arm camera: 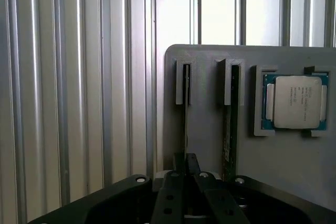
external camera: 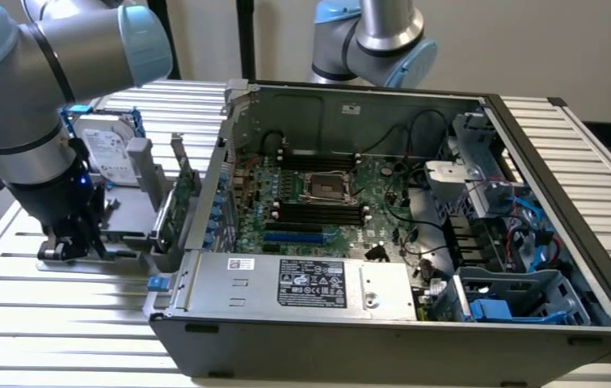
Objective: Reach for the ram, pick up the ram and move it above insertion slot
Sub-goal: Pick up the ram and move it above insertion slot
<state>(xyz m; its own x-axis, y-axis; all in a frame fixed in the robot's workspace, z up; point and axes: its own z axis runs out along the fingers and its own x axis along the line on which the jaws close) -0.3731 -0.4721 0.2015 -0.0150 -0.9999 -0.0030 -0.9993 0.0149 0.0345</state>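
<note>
Ram [arm camera: 186, 124] stands on edge in the grey fixture [arm camera: 205, 77], seen as a thin dark strip running from a notched holder down to the gripper [arm camera: 186, 163]. The gripper's fingers [arm camera: 178, 162] sit narrow, pinched on either side of the strip. A second stick [arm camera: 227, 140], tinged green, stands in the fixture's next holder, with a processor [arm camera: 296, 100] seated beyond. The black insertion slot [external camera: 317, 212] lies well apart from the fixture, inside the computer case [external camera: 392, 339].

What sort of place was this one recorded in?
Probably a robotics lab bench set up for computer assembly. An open desktop computer case lies on a slatted metal table, a robot arm is beside it, and a grey holder carries a processor chip.
</note>
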